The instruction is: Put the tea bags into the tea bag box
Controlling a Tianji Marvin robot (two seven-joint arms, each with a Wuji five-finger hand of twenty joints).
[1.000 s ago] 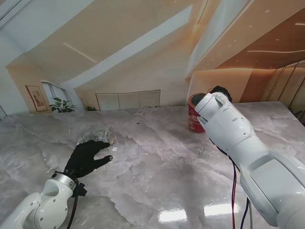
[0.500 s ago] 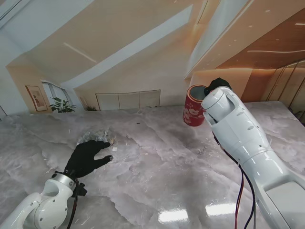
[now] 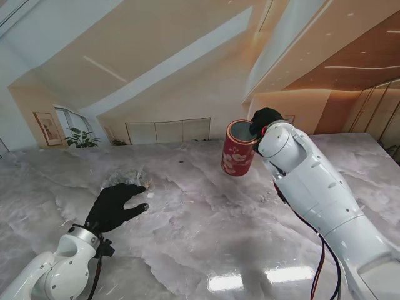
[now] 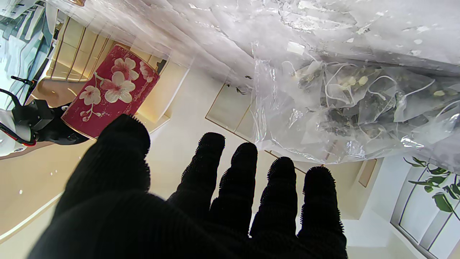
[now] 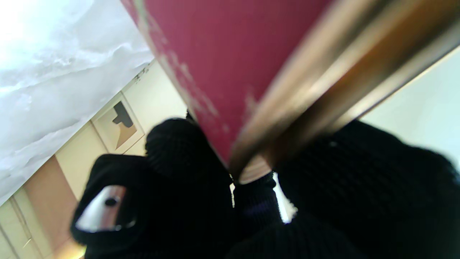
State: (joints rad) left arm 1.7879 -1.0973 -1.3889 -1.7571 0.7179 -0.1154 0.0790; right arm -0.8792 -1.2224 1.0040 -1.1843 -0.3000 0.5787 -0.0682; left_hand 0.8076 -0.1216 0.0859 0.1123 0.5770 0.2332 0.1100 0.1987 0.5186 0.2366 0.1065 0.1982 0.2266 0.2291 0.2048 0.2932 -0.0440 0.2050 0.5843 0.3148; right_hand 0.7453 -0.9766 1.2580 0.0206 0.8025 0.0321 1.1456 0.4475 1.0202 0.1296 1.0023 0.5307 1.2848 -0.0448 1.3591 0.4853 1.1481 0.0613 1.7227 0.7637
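- Stand view: right robot hand (image 3: pixel 265 119) grips the red tea bag box (image 3: pixel 238 148), lifted off the worktop (image 3: pixel 206 219), well right of the clear bag of tea bags (image 3: pixel 125 178); left robot hand (image 3: pixel 114 206), fingers spread, holds nothing, just nearer to me.
- Left wrist view: spread fingers (image 4: pixel 244 180) beside the bag of tea bags (image 4: pixel 345 104).
- Right wrist view: fingers (image 5: pixel 172 172) clamp the box (image 5: pixel 233 54).

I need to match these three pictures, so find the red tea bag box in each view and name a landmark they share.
Stand view: the red tea bag box is right of centre, lifted off the table in the right hand.
Left wrist view: it shows beyond the left hand, with white blossoms on its side.
Right wrist view: its red wall fills the upper middle of the frame, close and blurred.
Shared landmark: the grey marble table.
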